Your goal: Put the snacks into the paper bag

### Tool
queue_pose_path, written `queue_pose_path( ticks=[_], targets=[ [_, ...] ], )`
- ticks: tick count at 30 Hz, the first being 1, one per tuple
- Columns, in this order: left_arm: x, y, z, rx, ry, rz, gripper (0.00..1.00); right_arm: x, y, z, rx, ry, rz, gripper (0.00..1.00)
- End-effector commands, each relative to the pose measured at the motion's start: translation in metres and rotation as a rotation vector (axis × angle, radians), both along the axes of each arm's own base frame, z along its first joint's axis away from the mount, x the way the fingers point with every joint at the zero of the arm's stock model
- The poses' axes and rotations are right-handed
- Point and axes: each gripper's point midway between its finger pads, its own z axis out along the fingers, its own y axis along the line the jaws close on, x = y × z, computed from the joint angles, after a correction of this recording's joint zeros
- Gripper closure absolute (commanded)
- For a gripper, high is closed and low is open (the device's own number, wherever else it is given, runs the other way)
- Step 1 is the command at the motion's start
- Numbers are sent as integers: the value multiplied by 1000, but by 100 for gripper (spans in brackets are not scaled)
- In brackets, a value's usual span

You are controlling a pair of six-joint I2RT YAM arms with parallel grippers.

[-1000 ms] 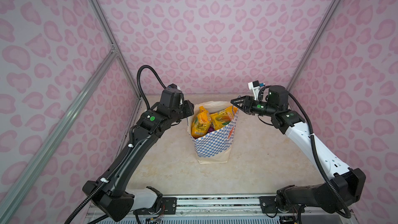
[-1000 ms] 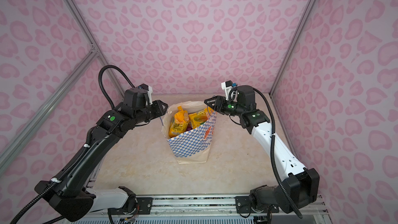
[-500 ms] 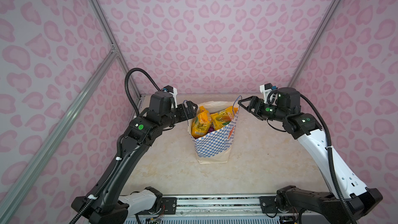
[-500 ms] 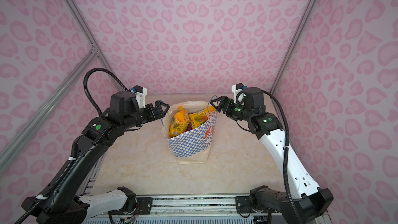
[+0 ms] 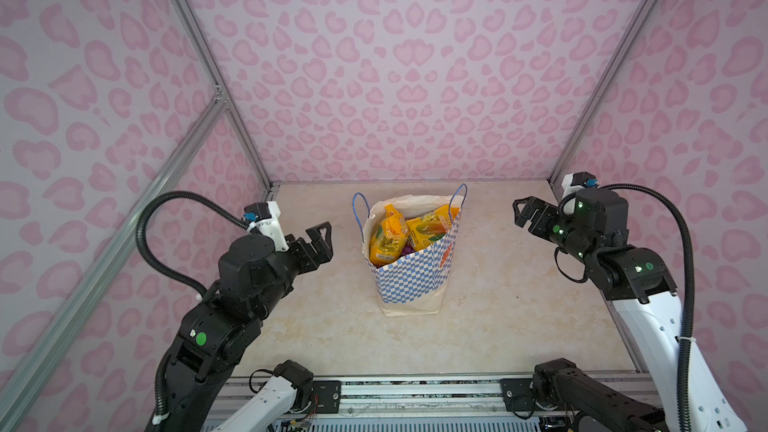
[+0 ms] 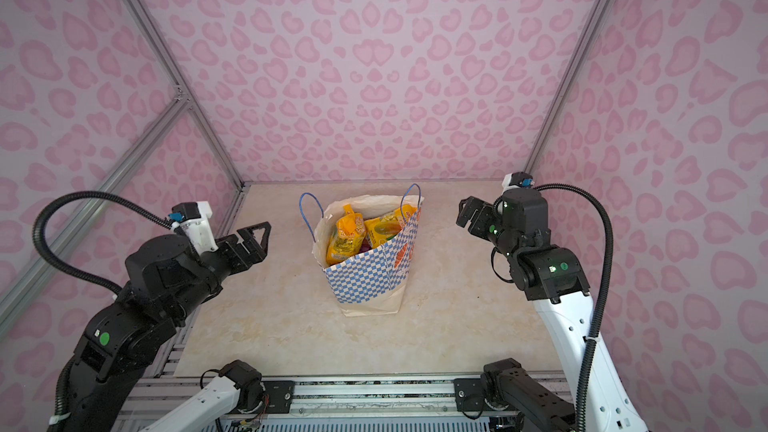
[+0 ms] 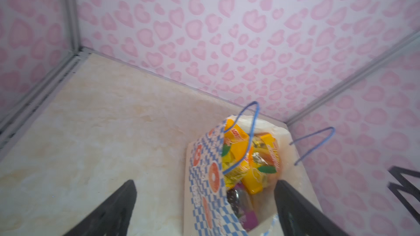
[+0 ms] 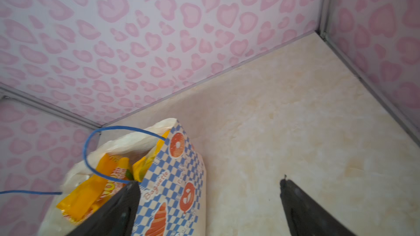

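The paper bag [image 5: 411, 280] [image 6: 365, 280] stands upright mid-table, blue-and-white checkered with orange print, its two blue cord handles sticking up. Snacks fill it: yellow-orange packets [image 5: 390, 234] [image 6: 347, 234] poke above the rim, and a purple packet [image 7: 250, 219] lies deeper inside. My left gripper [image 5: 322, 238] [image 6: 257, 238] hovers open to the left of the bag, well apart from it. My right gripper [image 5: 525, 214] [image 6: 469, 216] hangs open to the bag's right, also apart. Both wrist views look down on the bag [image 7: 204, 160] [image 8: 172, 178] between wide, empty jaws.
Pink heart-patterned walls [image 5: 399, 76] close in the beige tabletop [image 5: 498, 305] on three sides, with aluminium posts at the corners. A metal rail [image 5: 415, 392] with the arm bases runs along the front edge.
Both grippers have drawn back from the bag's top edges, left one leftward and right one rightward, and opened wide. The bag stays upright in place.
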Motion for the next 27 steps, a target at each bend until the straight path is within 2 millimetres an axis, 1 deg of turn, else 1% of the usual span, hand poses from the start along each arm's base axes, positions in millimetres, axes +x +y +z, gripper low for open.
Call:
queue_pose_path(
  ticks=[1,2,4,5,7,8,9,11,12,13,15,17,18,19,22,25,27],
  targets=[
    [-4,65,-19,41,-105,378,3,3,-46,-27,-150,2,-206,2],
    [-6,77,-31,72,-105,446,3,6,-52,-41,-171,4,-223,2],
    [-10,96,-55,147,-87,577,3,12,-55,-66,-206,-14,-220,2],
    [-9,103,-68,192,-75,635,3,14,-58,-77,-220,-30,-228,2],
    [-4,109,-89,252,-68,706,3,15,-66,-99,-248,-56,-261,2],
    [2,108,-99,282,-68,711,3,15,-70,-107,-258,-74,-283,2],
    [9,105,-105,304,-68,698,3,16,-73,-114,-273,-86,-286,2],
    [27,101,-125,347,-39,666,3,16,-77,-133,-314,-121,-290,2],
    [33,103,-133,365,-17,675,3,17,-79,-134,-326,-153,-294,2],
    [35,109,-143,372,9,715,3,16,-79,-141,-343,-180,-291,2],
    [41,121,-156,404,31,771,3,16,-82,-146,-377,-240,-296,2],
    [44,137,-172,417,49,821,3,13,-91,-155,-404,-251,-340,2],
    [48,140,-181,405,55,815,3,12,-94,-159,-418,-243,-346,2],
    [52,142,-193,407,72,788,3,13,-97,-164,-431,-227,-352,2],
    [58,142,-213,450,88,748,3,13,-105,-177,-458,-196,-374,2],
    [59,139,-227,479,67,714,3,15,-109,-187,-465,-203,-391,2],
    [63,137,-230,482,31,687,3,19,-107,-190,-487,-207,-372,2]
  ],
)
